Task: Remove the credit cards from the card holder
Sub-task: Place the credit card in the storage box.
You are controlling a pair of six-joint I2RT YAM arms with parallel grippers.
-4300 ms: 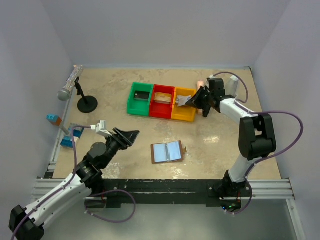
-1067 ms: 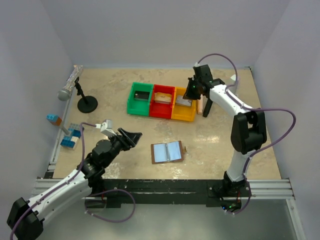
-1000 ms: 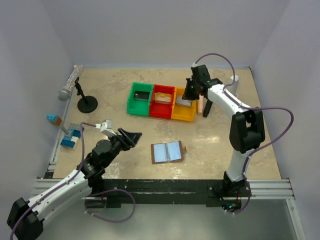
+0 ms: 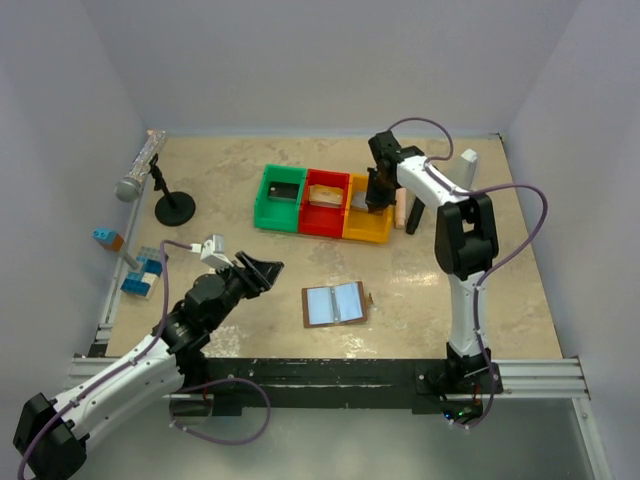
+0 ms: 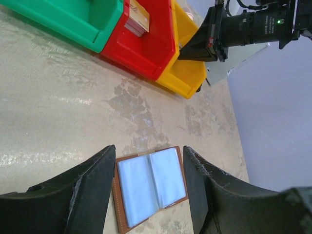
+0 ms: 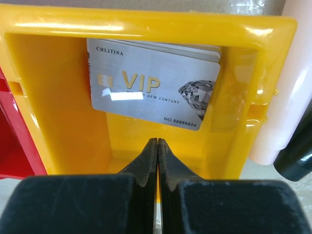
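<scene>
The right pincer was clenched, its two fingers pressed together with nothing between them, and it hung just over the yellow bin. In that bin lay a silvery grey card, flat near the far wall and apart from the fingers. I judge that this bin was chosen for it on purpose, because each bin seemed to take one colour: a dark card lay in the green bin and a tan-gold card in the red bin.

The card holder lay open on the worktop, near the arms and well apart from the bins, its grey-blue pockets facing up. No card showed in them, so the task looked finished, or very nearly. The left pincer was released and held nothing. It was raised beside the holder, probably placed there to steady it if another card had to be pulled.
</scene>
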